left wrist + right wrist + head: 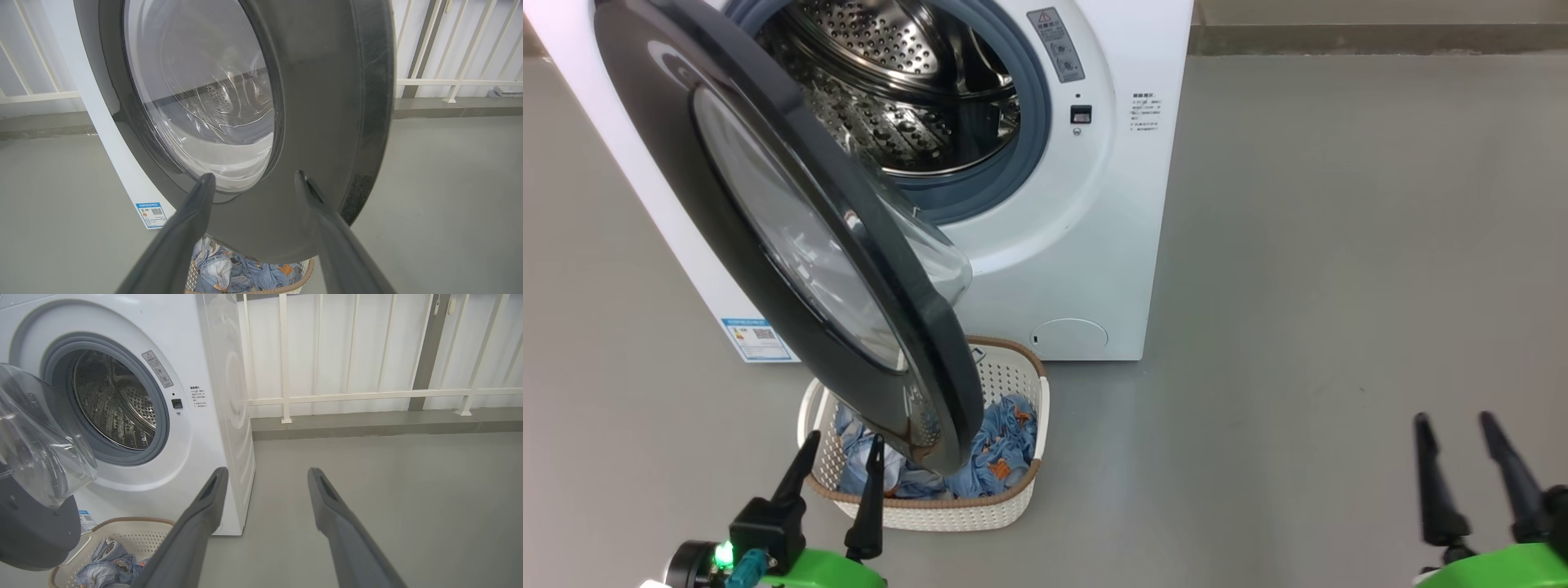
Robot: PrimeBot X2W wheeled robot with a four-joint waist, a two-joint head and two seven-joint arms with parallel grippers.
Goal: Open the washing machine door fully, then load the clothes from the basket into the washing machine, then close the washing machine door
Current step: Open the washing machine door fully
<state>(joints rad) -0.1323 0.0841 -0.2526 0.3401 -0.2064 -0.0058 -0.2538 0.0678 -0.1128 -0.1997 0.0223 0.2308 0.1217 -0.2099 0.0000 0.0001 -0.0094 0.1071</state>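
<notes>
Head view: washing machine door (792,245) part open, hinged at left of washing machine (1127,245), free edge hanging over basket (1013,506). Basket on floor (1298,327), close before machine's front bottom edge; clothes (1005,445) heaped inside, partly hidden by door. Left gripper (845,439) fingers spread, empty, near door's lower rim. Right gripper (1454,418) spread too, empty, well apart over bare floor. Door likely rigid, glossy rim slippery: push free edge, don't pinch. Clothes soft, light: pinch raised fold.

smooth grey floor (1339,245) spreads to the right; at its far edge a low grey kerb (367,428) carries a white railing (359,394).
</notes>
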